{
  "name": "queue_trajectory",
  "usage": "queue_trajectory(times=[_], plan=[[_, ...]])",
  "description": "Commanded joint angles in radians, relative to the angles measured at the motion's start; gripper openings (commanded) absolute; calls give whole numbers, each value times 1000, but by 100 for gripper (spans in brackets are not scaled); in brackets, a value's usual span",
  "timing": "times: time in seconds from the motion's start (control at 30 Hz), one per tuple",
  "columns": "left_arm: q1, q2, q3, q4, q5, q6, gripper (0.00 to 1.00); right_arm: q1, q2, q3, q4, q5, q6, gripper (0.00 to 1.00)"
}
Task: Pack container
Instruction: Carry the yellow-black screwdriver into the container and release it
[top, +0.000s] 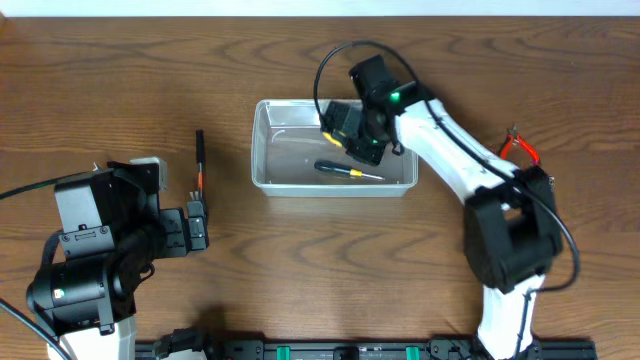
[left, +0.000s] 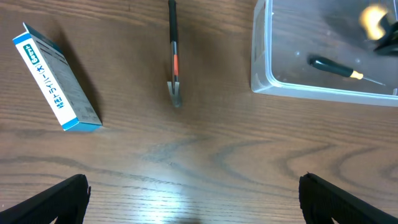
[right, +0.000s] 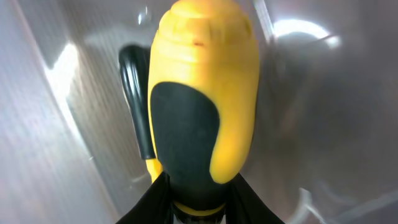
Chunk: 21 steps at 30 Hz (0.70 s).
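The clear plastic container (top: 262, 150) stands mid-table and also shows in the left wrist view (left: 261, 62). A small black-handled screwdriver (top: 335, 169) lies inside it. My right gripper (top: 352, 135) hangs over the container's far right part, shut on a fat yellow-and-black tool handle (right: 202, 93), with the fingers (right: 199, 196) clamped at its base. The small screwdriver's handle (right: 134, 93) shows behind it. My left gripper (top: 197, 225) is open and empty high over the table (left: 193, 199), to the left of the container.
A thin black tool with an orange band (top: 199, 160) lies on the table left of the container, ahead of my left gripper (left: 174, 56). A blue-and-white box (left: 56, 78) lies further left. Red-handled pliers (top: 520, 150) lie at the far right.
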Motion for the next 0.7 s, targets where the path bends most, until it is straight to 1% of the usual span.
queue_trajectory(times=[0.0, 0.03, 0.07, 0.13, 0.2, 0.23, 0.27, 0.43, 0.57, 0.67], plan=[[-3, -2, 19, -2, -5, 6, 98, 8, 26, 1, 2, -14, -31, 1], [-3, -2, 19, -2, -5, 6, 98, 8, 33, 1, 2, -14, -31, 2], [-3, -2, 19, -2, -5, 6, 98, 8, 38, 1, 2, -14, -31, 5], [-3, -2, 19, -2, -5, 6, 98, 8, 44, 1, 2, -14, -30, 14], [-3, -2, 19, -2, -5, 6, 98, 8, 44, 1, 6, -14, -30, 23], [-3, -2, 19, -2, -5, 6, 98, 8, 43, 1, 8, -14, -30, 30], [-3, -2, 19, -2, -5, 6, 98, 8, 43, 1, 10, -13, -29, 41], [-3, -2, 19, -2, -5, 6, 98, 6, 40, 9, 10, 1, -5, 62], [-3, -2, 19, -2, -5, 7, 98, -1, 19, 58, -1, 14, 84, 65], [-3, -2, 19, -2, -5, 7, 98, -6, -35, 127, -40, 15, 154, 68]])
